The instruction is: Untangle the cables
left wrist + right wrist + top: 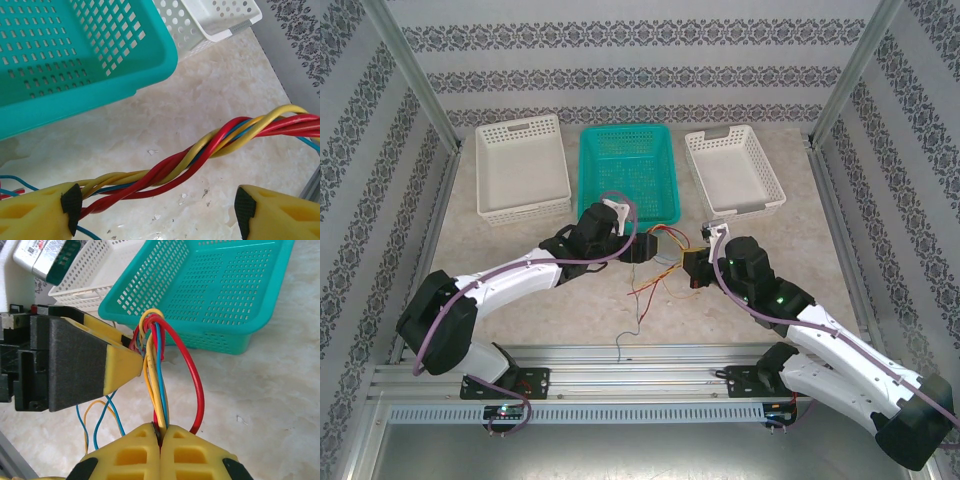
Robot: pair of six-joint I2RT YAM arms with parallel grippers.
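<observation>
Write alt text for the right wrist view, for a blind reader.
The right end effector is shut on a bundle of red, yellow and blue cables in front of a teal basket. The left end effector's finger sits at the bundle's left.

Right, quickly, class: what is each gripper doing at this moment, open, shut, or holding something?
Left gripper: open, jaws wide apart with the twisted cables running between them.
Right gripper: shut on the cables.
</observation>
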